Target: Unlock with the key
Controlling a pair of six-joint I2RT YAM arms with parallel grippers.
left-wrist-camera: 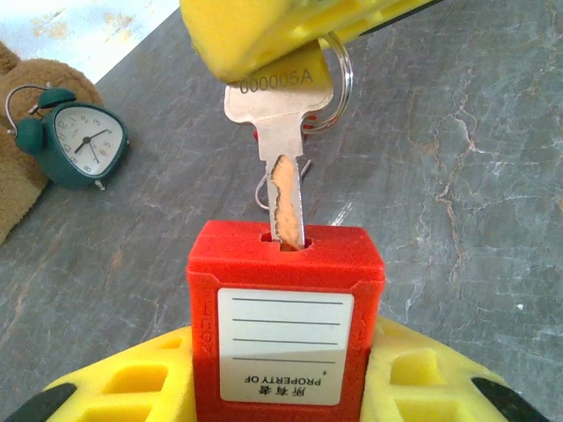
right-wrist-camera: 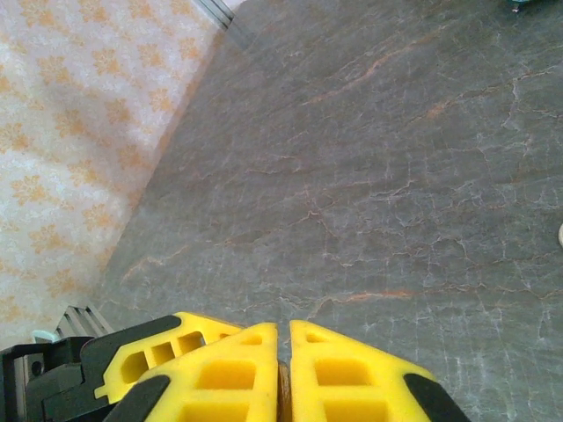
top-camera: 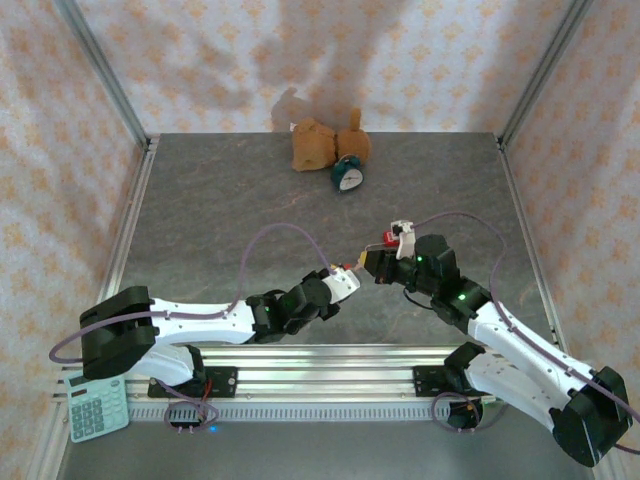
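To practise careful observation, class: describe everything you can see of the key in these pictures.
The key is flat, silvery metal. Its head is stamped 000005A and has a thin wire ring through it. The right tool is shut on the head and holds it. The toothed blade points straight at the red padlock, with its tip just inside the keyway slot and most of the blade outside.

My red padlock (left-wrist-camera: pixel 286 264) stands upright at lower centre of the left wrist view, clamped between my left fingers (left-wrist-camera: pixel 123 387). Its white "PROPERTY OF" label (left-wrist-camera: pixel 286 347) faces the camera upside down. My silver key (left-wrist-camera: pixel 280 132), stamped 000005A, hangs blade-down from my right fingers (left-wrist-camera: pixel 255 35) at top centre, with its tip just inside the lock's top slot.
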